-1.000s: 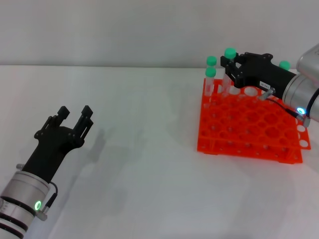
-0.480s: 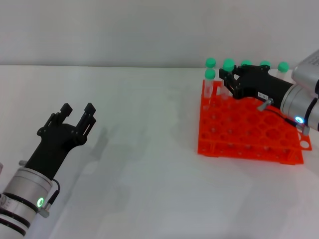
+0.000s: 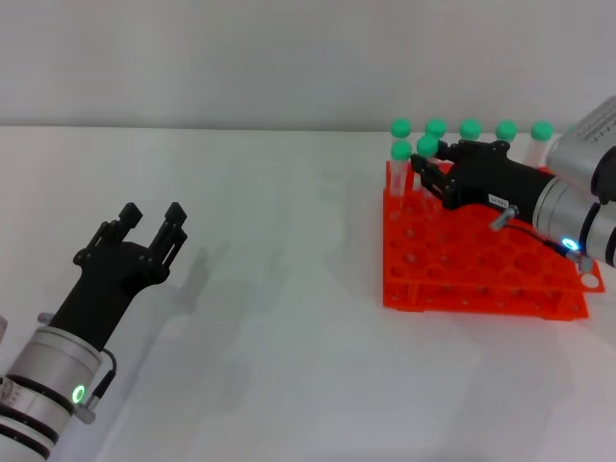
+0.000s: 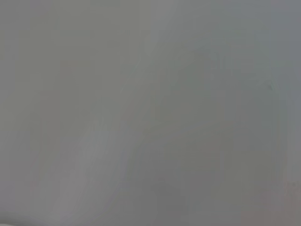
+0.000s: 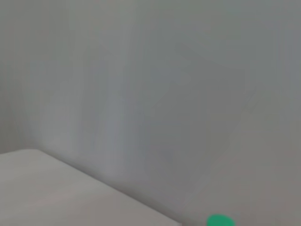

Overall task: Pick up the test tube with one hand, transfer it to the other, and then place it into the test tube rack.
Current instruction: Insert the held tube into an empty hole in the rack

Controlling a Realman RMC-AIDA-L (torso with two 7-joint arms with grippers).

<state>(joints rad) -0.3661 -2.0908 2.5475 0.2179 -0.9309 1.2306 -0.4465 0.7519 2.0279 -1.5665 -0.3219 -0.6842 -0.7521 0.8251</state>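
Observation:
The orange-red test tube rack (image 3: 462, 265) stands on the white table at the right. My right gripper (image 3: 430, 171), black with a white label strip, reaches over the rack's far left corner and is opening around a test tube with a green cap (image 3: 427, 145). The tube stands upright, its lower end down among the rack's holes. My left gripper (image 3: 149, 223) is open and empty, hovering over the table at the left, far from the rack. A green cap (image 5: 219, 220) shows at the edge of the right wrist view; I cannot tell which tube it belongs to.
Several more green-capped tubes (image 3: 470, 128) stand along the rack's back row, and one (image 3: 401, 150) at its left edge, close to the tube being released. The white table (image 3: 279, 289) stretches between the two arms. The left wrist view shows only a grey surface.
My right gripper has moved down and to the left with the tube, lowering it from above the rack into the far left corner. The left gripper has barely shifted.

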